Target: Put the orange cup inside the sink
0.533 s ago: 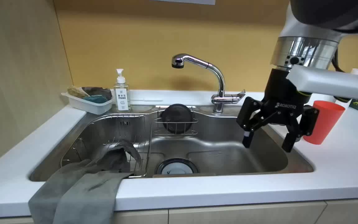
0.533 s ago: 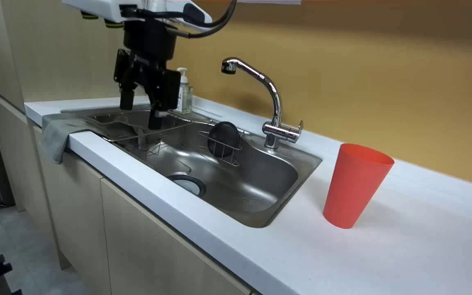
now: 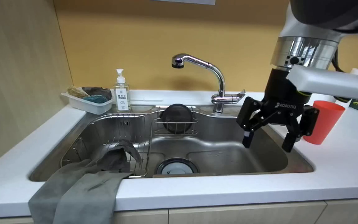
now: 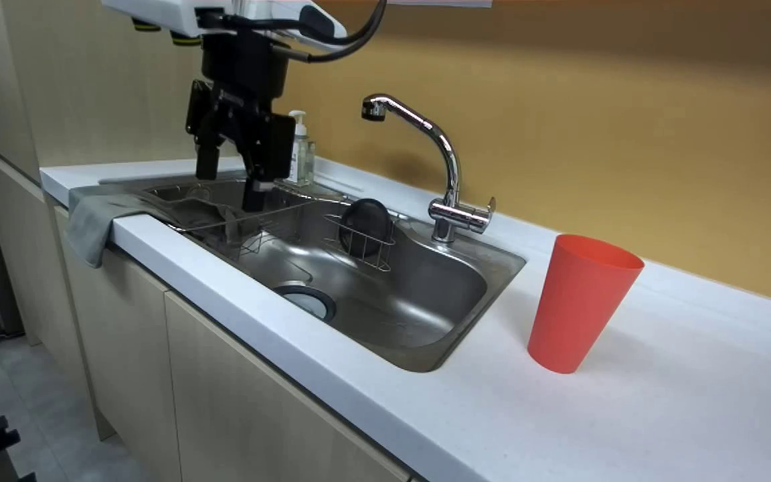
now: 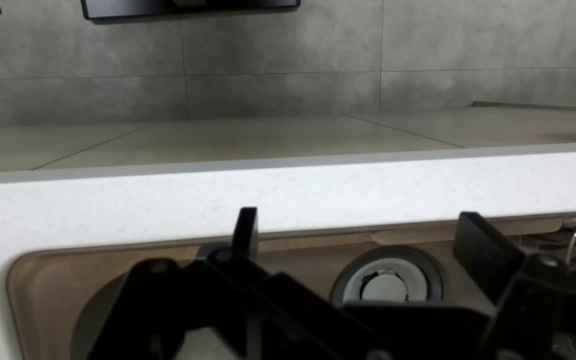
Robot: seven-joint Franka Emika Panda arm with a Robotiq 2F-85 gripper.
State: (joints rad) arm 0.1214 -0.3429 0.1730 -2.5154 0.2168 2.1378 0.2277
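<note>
The orange cup (image 4: 583, 308) is a red-orange tumbler standing mouth-up on the white countertop, beside the sink. In an exterior view the cup (image 3: 326, 121) is partly hidden behind my gripper; it is out of the wrist view. The stainless sink (image 3: 219, 152) shows in both exterior views (image 4: 419, 294), with its round drain and curved faucet; part of it also shows in the wrist view (image 5: 43, 300). My gripper (image 3: 267, 143) is open and empty, pointing down above the sink and apart from the cup. Its spread fingers show in the wrist view (image 5: 360, 227).
A chrome faucet (image 3: 219, 81) rises at the sink's back edge. A soap bottle (image 3: 122, 93) and a white tray (image 3: 89, 105) stand at the back corner. A grey cloth (image 3: 89, 193) hangs over the front edge. A wire rack (image 3: 176, 124) holds a dark round item.
</note>
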